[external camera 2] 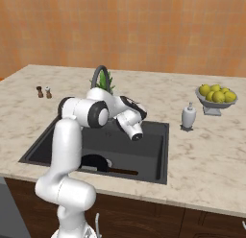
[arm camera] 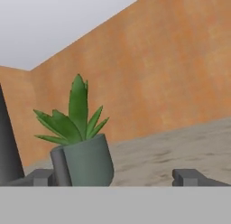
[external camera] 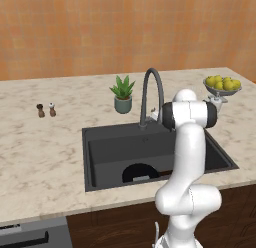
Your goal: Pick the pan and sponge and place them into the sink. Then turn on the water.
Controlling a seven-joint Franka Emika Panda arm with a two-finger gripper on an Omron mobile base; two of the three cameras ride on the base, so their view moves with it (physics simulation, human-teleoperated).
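Note:
The dark sink (external camera: 100,147) (external camera 2: 153,150) is set into the marble counter. The black pan (external camera: 138,171) (external camera 2: 94,162) lies in the basin against its near wall, with its thin handle (external camera 2: 122,172) pointing right. On the pan's near edge lies a small pale pad, the sponge (external camera: 141,178). The arched tap (external camera: 151,89) (external camera 2: 98,74) rises behind the basin, and the water is out of view. My arm reaches over the sink toward the tap. My gripper (arm camera: 117,178) is open with nothing between its fingertips (arm camera: 191,177), and it faces the potted plant (arm camera: 83,151).
The plant (external camera: 123,94) stands left of the tap. Two small shakers (external camera: 46,110) (external camera 2: 43,92) sit at the far left. A soap dispenser (external camera 2: 188,116) and a bowl of lemons (external camera: 222,85) (external camera 2: 216,98) stand to the right. An orange wall backs the counter.

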